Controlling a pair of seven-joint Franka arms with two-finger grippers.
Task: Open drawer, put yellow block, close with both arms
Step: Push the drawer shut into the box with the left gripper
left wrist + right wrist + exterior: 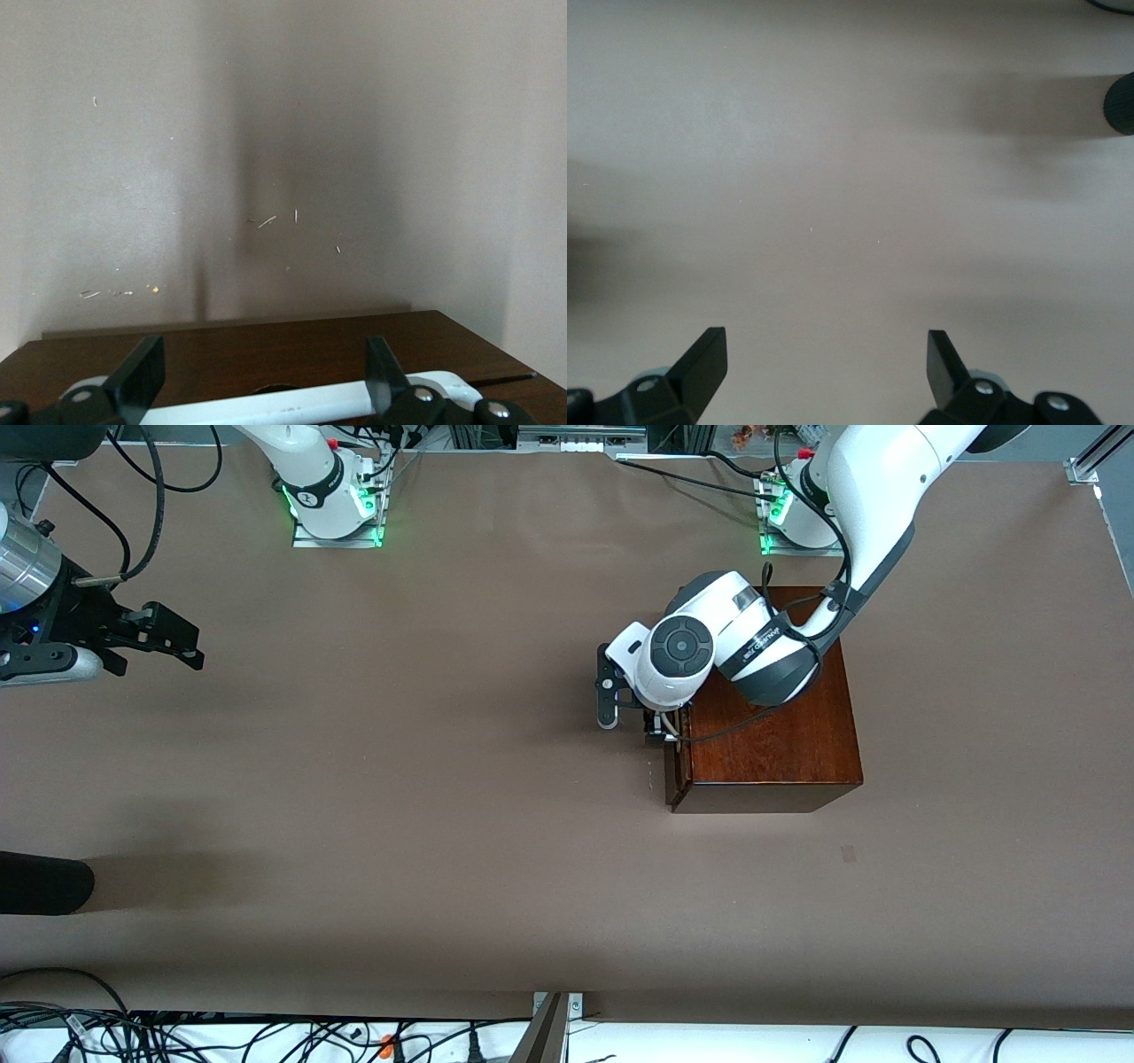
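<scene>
The drawer (679,766) sits shut in its dark wooden box (775,726) toward the left arm's end of the desk (443,779); our left gripper (257,376) hangs at the drawer's front, fingers spread either side of the white handle (266,409); our right gripper (824,367) waits spread over bare desk at the other end.

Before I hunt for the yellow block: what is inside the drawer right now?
Cannot be seen: the drawer is shut in the wooden box, its contents covered. The left gripper has its fingers open around the white handle. The right gripper waits open, and no block shows.
</scene>
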